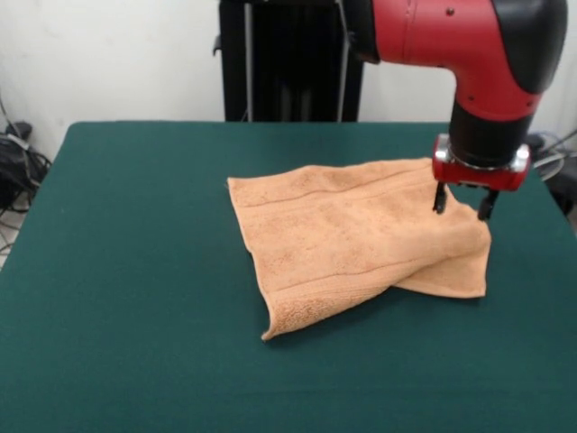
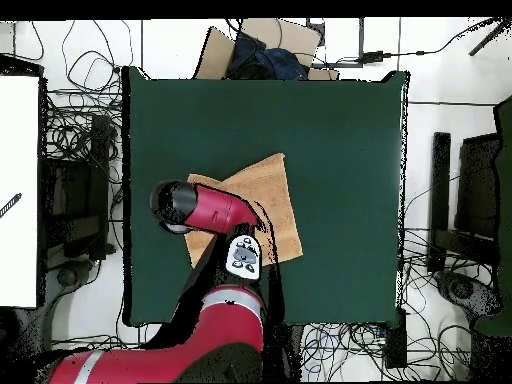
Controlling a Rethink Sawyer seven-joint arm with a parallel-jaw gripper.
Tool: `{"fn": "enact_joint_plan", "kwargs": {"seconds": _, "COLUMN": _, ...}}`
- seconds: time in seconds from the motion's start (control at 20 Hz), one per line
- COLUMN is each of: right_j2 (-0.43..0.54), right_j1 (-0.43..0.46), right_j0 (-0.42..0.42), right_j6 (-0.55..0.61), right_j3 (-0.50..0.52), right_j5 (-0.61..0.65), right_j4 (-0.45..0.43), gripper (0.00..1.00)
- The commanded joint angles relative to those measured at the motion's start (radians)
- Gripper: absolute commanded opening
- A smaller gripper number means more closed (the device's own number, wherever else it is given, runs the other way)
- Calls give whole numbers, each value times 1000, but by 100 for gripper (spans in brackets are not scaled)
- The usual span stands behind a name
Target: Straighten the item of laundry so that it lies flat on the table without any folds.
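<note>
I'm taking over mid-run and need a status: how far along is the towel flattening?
Done: little. The towel lies on the table with one part folded over another, a lower layer showing at its front right corner. In hand: the gripper is open, fingers spread, low over the towel's right edge, gripping nothing that I can see. Left: take an edge, draw the fold out and spread the cloth flat.

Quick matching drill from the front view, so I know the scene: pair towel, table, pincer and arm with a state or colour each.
Things:
1. towel
2. table
3. pincer
4. arm

States:
A. dark green top
B. open, fingers over the cloth's edge
C. peach-orange, folded over itself
D. red and black, coming down from above

Pairs: 1-C, 2-A, 3-B, 4-D
</note>
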Motion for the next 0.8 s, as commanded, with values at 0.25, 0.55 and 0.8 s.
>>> {"fn": "enact_joint_plan", "kwargs": {"seconds": 0.25, "right_j2": 7, "right_j1": 30, "right_j0": 17, "right_j6": 174, "right_j3": -11, "right_j5": -70, "right_j4": -34, "gripper": 100}}
{"fn": "enact_joint_plan", "kwargs": {"seconds": 0.55, "right_j2": -11, "right_j1": 48, "right_j0": 30, "right_j6": 167, "right_j3": -54, "right_j5": -30, "right_j4": -44, "gripper": 100}}
{"fn": "enact_joint_plan", "kwargs": {"seconds": 0.8, "right_j2": -29, "right_j1": 76, "right_j0": 40, "right_j6": 163, "right_j3": -125, "right_j5": 25, "right_j4": -51, "gripper": 100}}
